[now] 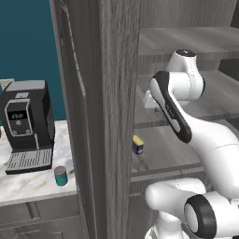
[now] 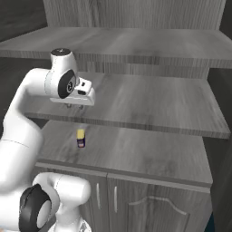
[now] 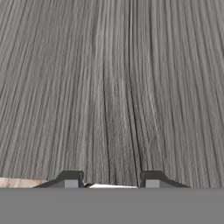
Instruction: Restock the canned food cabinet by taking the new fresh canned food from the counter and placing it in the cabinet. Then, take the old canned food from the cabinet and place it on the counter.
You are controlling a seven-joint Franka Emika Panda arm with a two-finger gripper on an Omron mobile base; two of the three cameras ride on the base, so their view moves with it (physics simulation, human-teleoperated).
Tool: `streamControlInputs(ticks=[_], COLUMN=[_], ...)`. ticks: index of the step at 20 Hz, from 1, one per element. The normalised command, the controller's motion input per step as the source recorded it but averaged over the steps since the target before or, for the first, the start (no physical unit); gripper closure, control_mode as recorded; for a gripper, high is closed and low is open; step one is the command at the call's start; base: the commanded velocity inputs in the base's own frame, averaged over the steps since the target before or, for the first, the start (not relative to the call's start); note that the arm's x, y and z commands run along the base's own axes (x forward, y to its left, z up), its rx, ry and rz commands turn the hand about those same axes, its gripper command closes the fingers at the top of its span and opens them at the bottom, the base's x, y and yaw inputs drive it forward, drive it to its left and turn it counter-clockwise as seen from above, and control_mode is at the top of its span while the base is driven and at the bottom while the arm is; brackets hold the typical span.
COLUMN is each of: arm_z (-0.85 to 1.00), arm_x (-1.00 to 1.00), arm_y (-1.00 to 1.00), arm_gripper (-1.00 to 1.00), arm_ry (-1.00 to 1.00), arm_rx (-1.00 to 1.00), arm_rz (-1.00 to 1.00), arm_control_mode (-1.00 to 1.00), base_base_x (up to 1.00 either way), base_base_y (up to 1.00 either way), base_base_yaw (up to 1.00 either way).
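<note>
A grey wood-grain cabinet (image 2: 136,50) stands beside a marble worktop (image 1: 32,184). The teal can (image 1: 60,176) sits on the worktop near a coffee machine (image 1: 27,126). The blue yellow-topped can (image 2: 81,138) stands on a lower shelf. The tool (image 2: 75,106) hovers above a shelf, open and empty.

No words or numbers can be read anywhere. The coffee machine (image 1: 27,122) has a small screen with pale marks, too blurry to read. The blue can (image 1: 137,145) has a reddish mark on its label, also too small to read.
</note>
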Motion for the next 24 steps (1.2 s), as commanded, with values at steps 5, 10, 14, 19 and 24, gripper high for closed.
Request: streamControlInputs(ticks=[5,10,14,19,24], arm_z=[-0.01,-0.15,-0.20,-0.19,-0.21], arm_x=[-0.24,-0.66,-0.80,-0.80,-0.34], arm_y=[0.00,0.00,0.00,0.00,0.00], arm_gripper=[-1.00,-1.00,-1.00,-1.00,-1.00], arm_ry=[-0.01,0.00,0.00,-0.05,-0.11], arm_rx=[0.00,0.00,0.00,0.00,0.00], arm_rz=[0.00,0.00,0.00,0.00,0.00], arm_control_mode=[-1.00,-1.00,-1.00,-1.00,-1.00], base_base_x=[0.00,0.00,0.00,0.00,0.00], base_base_y=[0.00,0.00,0.00,0.00,0.00], base_base_yaw=[0.00,0.00,0.00,0.00,0.00])
